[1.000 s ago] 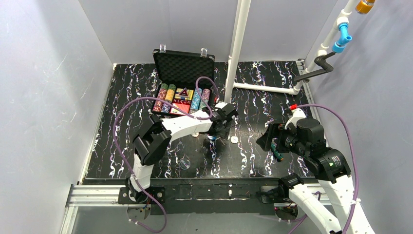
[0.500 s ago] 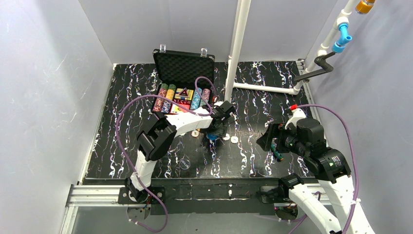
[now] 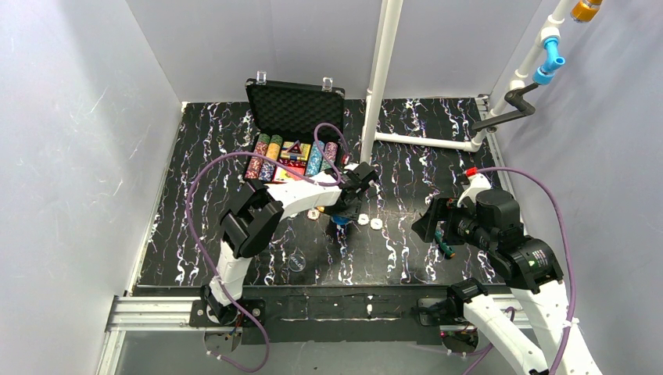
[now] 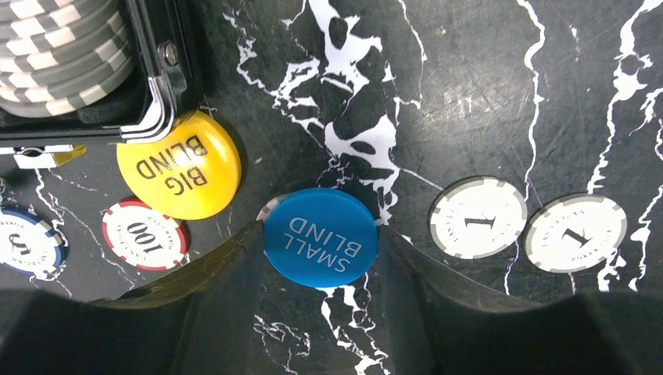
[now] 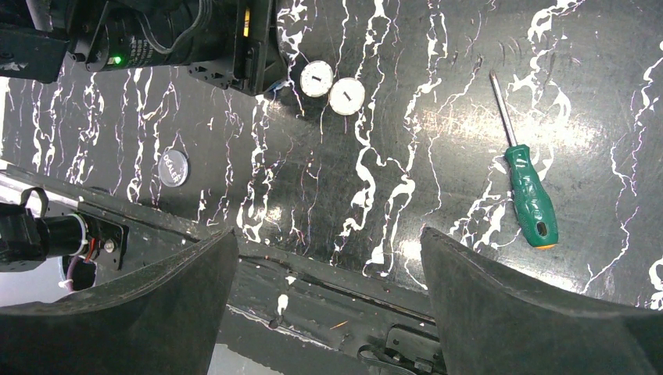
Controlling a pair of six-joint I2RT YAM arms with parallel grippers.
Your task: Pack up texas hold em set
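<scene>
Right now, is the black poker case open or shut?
Open: the case has its lid raised at the back, foam lining showing, chip rows exposed.

Pale grey walls (image 3: 70,156) are enclosing the table (image 3: 203,156) on three sides, and even light is falling on its black, white-veined top. A white pipe (image 3: 381,70) is rising from the table near the back, with a second pipe (image 3: 426,142) lying flat beside its foot. An aluminium rail (image 3: 148,312) is running along the near edge. Blue (image 3: 552,58) and orange (image 3: 585,9) fittings are showing at the top right.
</scene>
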